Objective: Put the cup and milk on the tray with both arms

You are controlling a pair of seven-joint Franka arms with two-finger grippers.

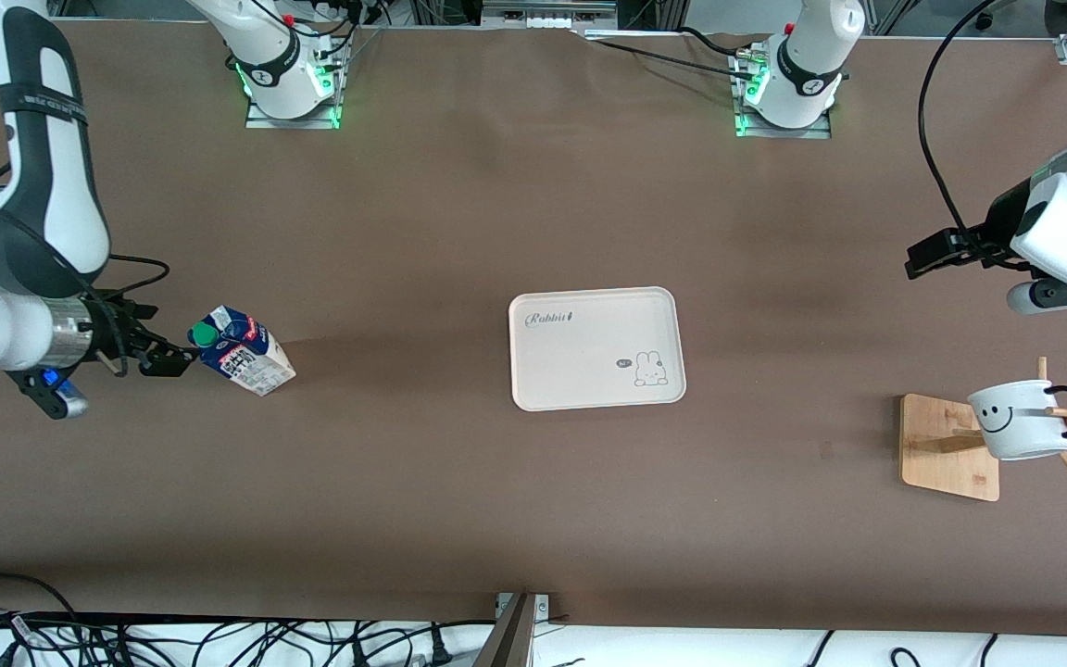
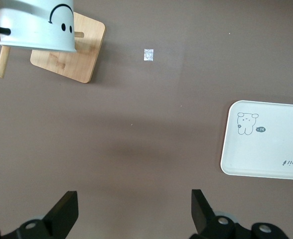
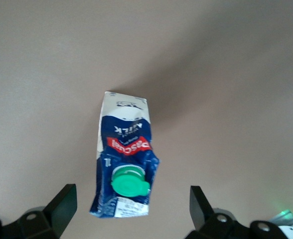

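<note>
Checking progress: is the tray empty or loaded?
Empty: the tray shows only its printed rabbit and lettering.

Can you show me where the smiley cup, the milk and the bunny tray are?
cup (image 1: 1015, 421): front view, on its white side by the smiley.
milk (image 3: 121, 162): right wrist view, on the blue top above the green cap.
tray (image 1: 580, 357): front view, on its bare middle.

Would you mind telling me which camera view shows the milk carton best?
The right wrist view: the milk fills the frame's middle, its green cap and printed label plain, between the open right gripper fingers. The front view shows it small, at the right arm's end. The left wrist view misses it.
</note>
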